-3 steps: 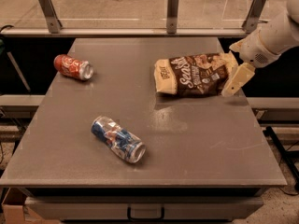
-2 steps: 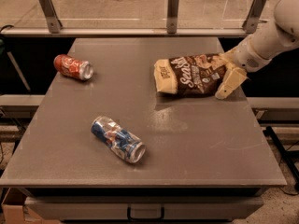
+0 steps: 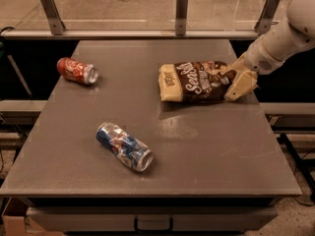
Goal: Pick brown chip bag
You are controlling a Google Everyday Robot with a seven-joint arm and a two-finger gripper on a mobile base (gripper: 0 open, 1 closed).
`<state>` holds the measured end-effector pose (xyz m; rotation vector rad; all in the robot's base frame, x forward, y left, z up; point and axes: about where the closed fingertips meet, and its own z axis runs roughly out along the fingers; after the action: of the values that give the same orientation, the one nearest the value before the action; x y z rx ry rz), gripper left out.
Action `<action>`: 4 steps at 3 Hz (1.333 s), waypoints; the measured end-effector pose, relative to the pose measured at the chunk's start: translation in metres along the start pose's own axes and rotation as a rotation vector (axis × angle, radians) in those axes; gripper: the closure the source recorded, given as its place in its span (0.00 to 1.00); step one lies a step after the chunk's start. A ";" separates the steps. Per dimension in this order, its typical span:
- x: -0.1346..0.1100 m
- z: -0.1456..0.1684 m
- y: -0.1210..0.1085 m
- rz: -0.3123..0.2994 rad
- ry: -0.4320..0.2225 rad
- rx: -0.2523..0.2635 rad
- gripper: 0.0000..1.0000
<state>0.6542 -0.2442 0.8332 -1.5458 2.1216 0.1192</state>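
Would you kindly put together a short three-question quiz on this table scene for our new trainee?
1. How many cans lie on the table?
2. True or false: the blue-and-silver can lies nearer the table's front edge than the red can.
3. Where is the gripper?
A. At the right end of the brown chip bag
B. Over the red can
C. Beside the blue-and-silver can

Key: 1. Two. 2. True. 3. A.
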 end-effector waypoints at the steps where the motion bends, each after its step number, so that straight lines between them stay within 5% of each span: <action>1: -0.001 -0.002 -0.001 0.000 0.000 0.000 0.88; 2: -0.002 -0.004 -0.001 0.000 0.000 0.000 1.00; 3: -0.003 -0.006 -0.001 0.000 -0.001 0.000 1.00; 4: -0.053 -0.043 0.023 -0.037 -0.105 -0.032 1.00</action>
<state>0.6300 -0.2055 0.8890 -1.5607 2.0179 0.2178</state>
